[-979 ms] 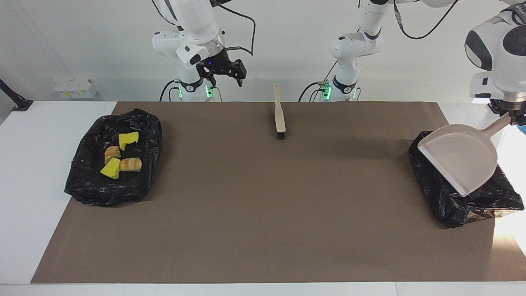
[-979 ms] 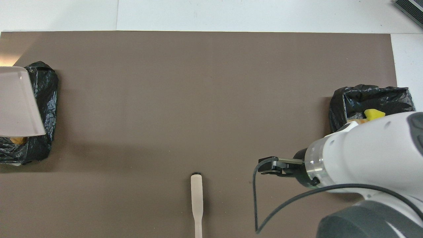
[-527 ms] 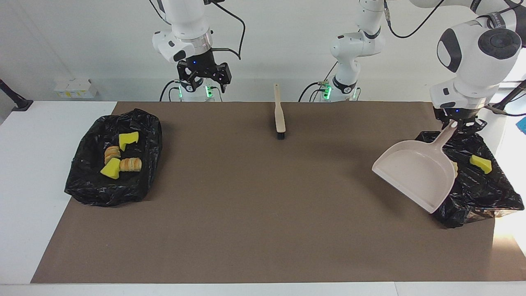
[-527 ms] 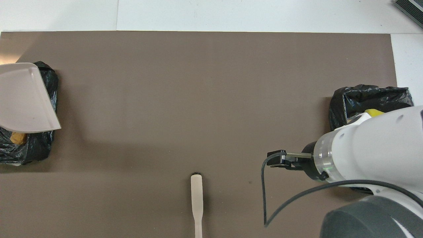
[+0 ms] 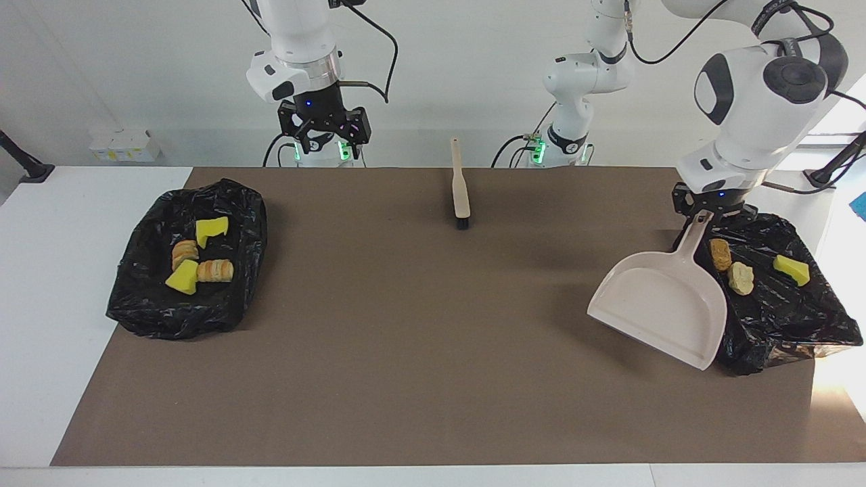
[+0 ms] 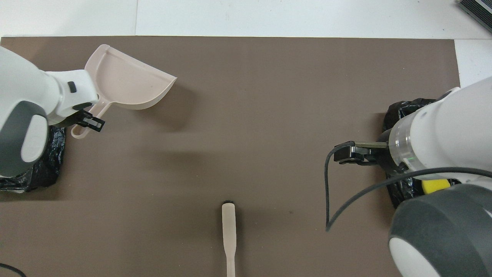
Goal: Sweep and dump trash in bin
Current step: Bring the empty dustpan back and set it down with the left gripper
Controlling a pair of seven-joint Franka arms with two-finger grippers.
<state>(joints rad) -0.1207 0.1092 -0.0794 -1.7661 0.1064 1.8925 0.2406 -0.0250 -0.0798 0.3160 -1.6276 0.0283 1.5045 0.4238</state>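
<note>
The trash is lying in 2 black-lined bins on a brown mat: 4 scraps in the bin toward the right arm's end, 2 yellow and 2 golden-brown, and 3 scraps in the bin toward the left arm's end. The mat is covering a white table in front of a white wall. The left gripper is pinching the handle of 1 beige dustpan, which is hanging tilted beside that bin. 1 brush is lying at the mat's robot edge. The right gripper is waiting raised above the mat, fingers spread.
</note>
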